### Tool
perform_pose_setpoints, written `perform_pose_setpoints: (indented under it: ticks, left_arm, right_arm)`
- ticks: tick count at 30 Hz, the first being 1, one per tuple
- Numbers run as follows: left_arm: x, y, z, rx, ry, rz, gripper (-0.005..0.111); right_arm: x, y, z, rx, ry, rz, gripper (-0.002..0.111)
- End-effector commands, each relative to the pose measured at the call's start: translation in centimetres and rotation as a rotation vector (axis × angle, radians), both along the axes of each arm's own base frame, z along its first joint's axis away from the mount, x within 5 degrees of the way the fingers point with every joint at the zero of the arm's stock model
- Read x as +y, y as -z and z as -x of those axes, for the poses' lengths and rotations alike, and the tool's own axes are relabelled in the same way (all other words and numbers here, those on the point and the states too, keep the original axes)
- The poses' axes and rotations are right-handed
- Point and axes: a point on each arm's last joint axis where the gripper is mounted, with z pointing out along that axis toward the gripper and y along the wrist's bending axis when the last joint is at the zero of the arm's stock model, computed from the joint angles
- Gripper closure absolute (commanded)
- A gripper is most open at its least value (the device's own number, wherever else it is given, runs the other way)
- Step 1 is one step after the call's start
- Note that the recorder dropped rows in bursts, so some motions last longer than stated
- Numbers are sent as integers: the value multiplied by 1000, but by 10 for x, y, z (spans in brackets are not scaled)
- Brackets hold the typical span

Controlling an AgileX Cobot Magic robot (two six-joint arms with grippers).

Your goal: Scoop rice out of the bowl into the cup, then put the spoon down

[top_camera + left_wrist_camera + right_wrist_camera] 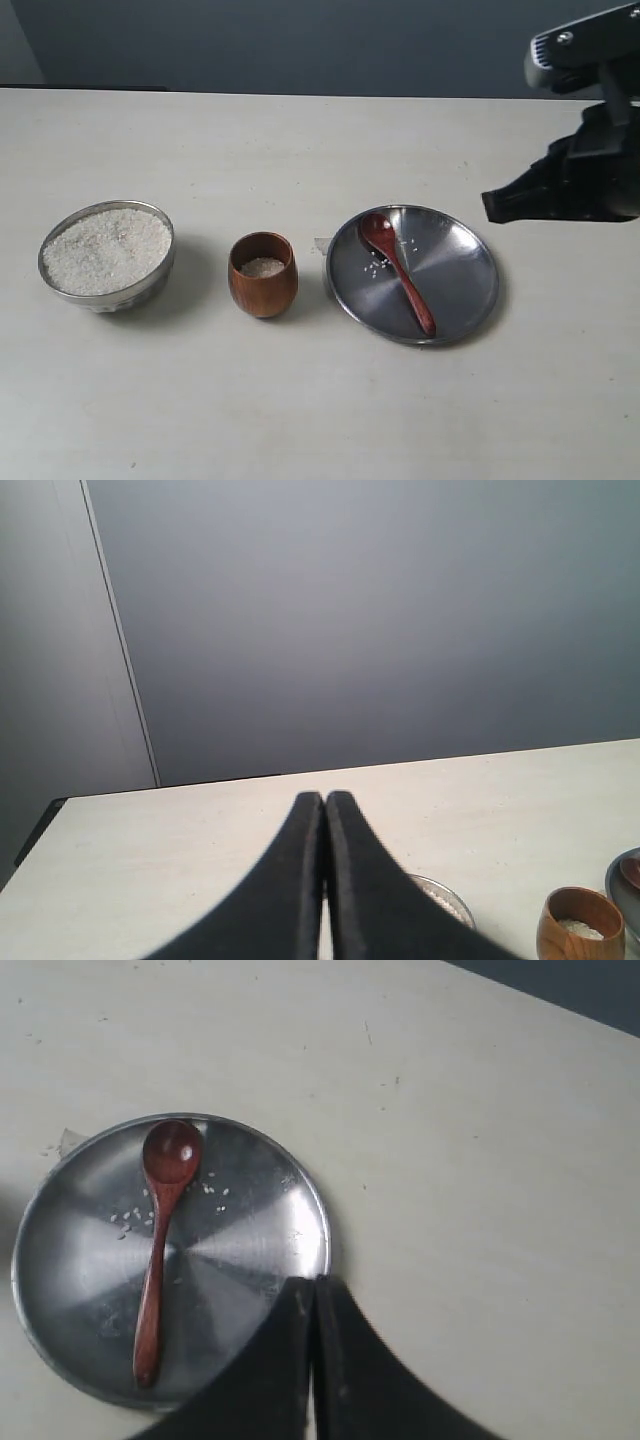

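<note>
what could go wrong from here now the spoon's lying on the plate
1. The right gripper hangs shut by the rim of the plate; moving low, it could clip that rim and flick the spoon off.
2. Loose grains lie on the plate by the spoon; a jolt may scatter them onto the table.
3. Rice fills the bowl nearly to its rim, so a bump would likely spill some.

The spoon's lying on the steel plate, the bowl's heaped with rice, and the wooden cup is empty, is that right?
Not quite. The cup is not empty: the exterior view shows rice inside it. The spoon on the plate and the full bowl are right.
</note>
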Motion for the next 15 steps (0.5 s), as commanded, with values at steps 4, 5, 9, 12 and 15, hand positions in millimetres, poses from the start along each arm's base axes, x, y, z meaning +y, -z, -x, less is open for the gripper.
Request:
perform_pose_setpoints:
  ticks: [4,5,9,12,15]
  left_arm:
    - [1,-2,1,-11,-3,-1,106]
    - [1,-2,1,-11,-3,-1,106]
    - [1,-2,1,-11,-3,-1,106]
    - [1,-2,1,-11,-3,-1,106]
    - [1,-2,1,-11,-3,-1,106]
  right_arm:
    - [-35,10,45,-42,15,1,108]
    - [-41,13,52,-42,22,6,108]
    - [-57,19,72,-39,65,6,108]
    - [-68,18,84,-23,112,3,108]
    - [-74,15,91,-39,130,-11,108]
